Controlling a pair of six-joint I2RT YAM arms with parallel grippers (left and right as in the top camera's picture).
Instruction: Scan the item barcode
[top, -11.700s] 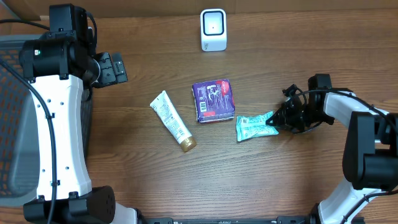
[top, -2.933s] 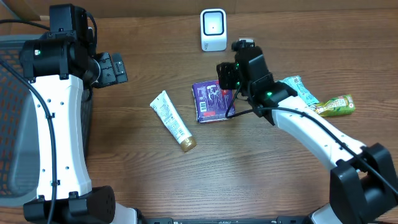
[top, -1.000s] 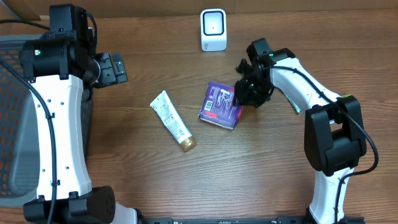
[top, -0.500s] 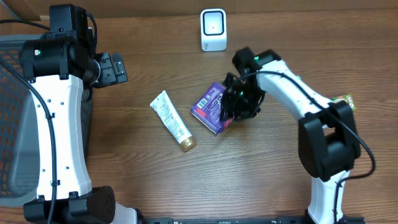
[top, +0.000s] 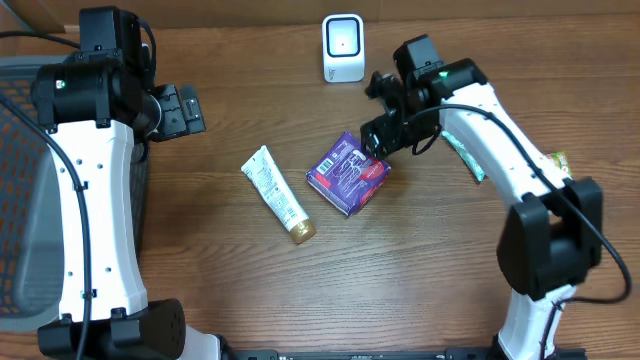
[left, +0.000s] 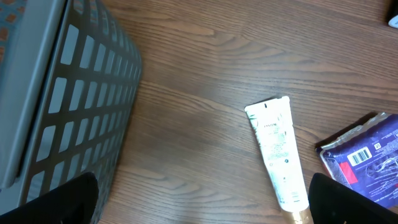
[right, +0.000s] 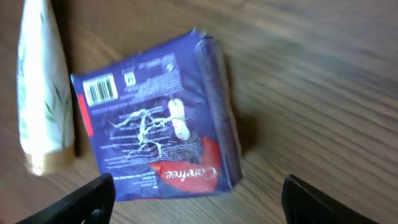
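Observation:
The item, a purple packet (top: 348, 176), lies flat on the table with its white barcode (right: 99, 90) facing up. In the right wrist view the purple packet (right: 155, 143) fills the middle, free of both fingers. My right gripper (top: 383, 128) hovers just off its far right corner, open, holding nothing; in its own view the right gripper (right: 199, 208) has its jaws wide apart. The white scanner (top: 343, 47) stands at the back centre. My left gripper (top: 182, 108) is open at the far left, and in its own view the left gripper (left: 202, 205) is empty above the wood.
A white tube (top: 278, 194) with a gold cap lies left of the packet, also seen as the tube (left: 277, 155) and the tube (right: 40, 93). A grey mesh basket (left: 56, 93) stands at the left edge. A teal sachet (top: 466, 157) and a green sachet (top: 557, 160) lie behind the right arm.
My right gripper has opened, then drawn back toward the scanner. The packet has turned and now rests flat. The left arm has not moved.

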